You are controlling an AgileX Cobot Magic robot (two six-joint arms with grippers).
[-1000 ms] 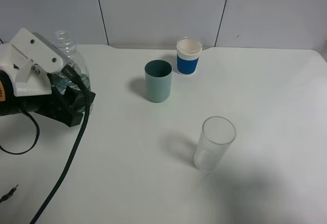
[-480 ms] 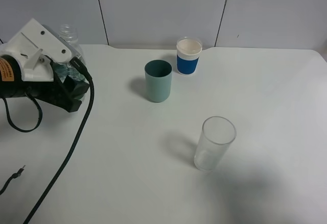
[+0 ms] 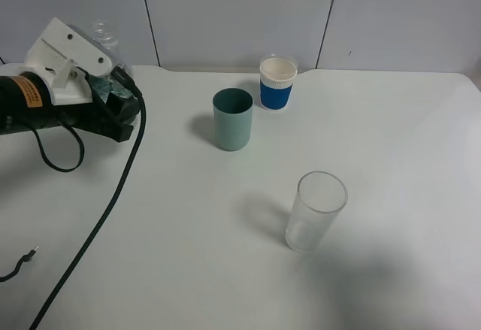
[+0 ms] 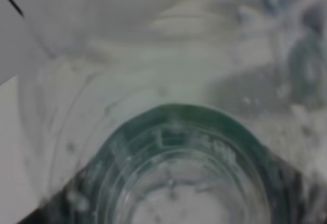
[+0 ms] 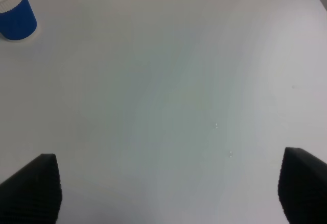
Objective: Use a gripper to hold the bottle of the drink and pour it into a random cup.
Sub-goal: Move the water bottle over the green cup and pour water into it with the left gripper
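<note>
left gripper (image 3: 99, 82) | jaws gripping bottle (image 3: 105, 34) (neck visible) | cup (image 3: 233, 119) upright

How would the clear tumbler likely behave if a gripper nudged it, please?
The clear tumbler looks tall for its base, so a high nudge would probably tip it. It appears empty, so likely light and easily slid. Its smooth wall may be slippery.
</note>
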